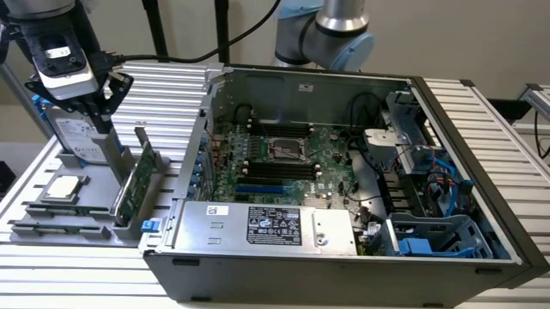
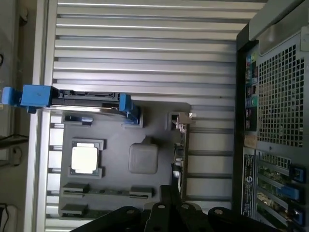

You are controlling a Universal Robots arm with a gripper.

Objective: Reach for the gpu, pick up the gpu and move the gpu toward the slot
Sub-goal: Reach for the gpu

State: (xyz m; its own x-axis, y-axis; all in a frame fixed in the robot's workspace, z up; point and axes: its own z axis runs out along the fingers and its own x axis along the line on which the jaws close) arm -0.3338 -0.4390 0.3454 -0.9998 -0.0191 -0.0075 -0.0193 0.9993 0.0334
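Observation:
The gpu (image 1: 136,183) is a thin green card with a silver bracket, standing on edge in a slot of the grey parts holder (image 1: 90,228), at the exterior view's left of the open computer case. My gripper (image 1: 103,125) hangs over the back of the holder, above and to the left of the card and apart from it. Its fingers are together, shut on nothing. The wrist view shows the gpu (image 2: 181,154) edge-on, just beyond my gripper (image 2: 170,189). On the motherboard lies the blue slot (image 1: 262,191).
A silver hard drive with blue rails (image 1: 73,138) stands just behind the gripper. A processor (image 1: 64,188) and memory sticks (image 1: 47,209) lie in the holder. The case wall (image 1: 202,138) rises right of the gpu. A grey power supply (image 1: 266,225) fills the case's front.

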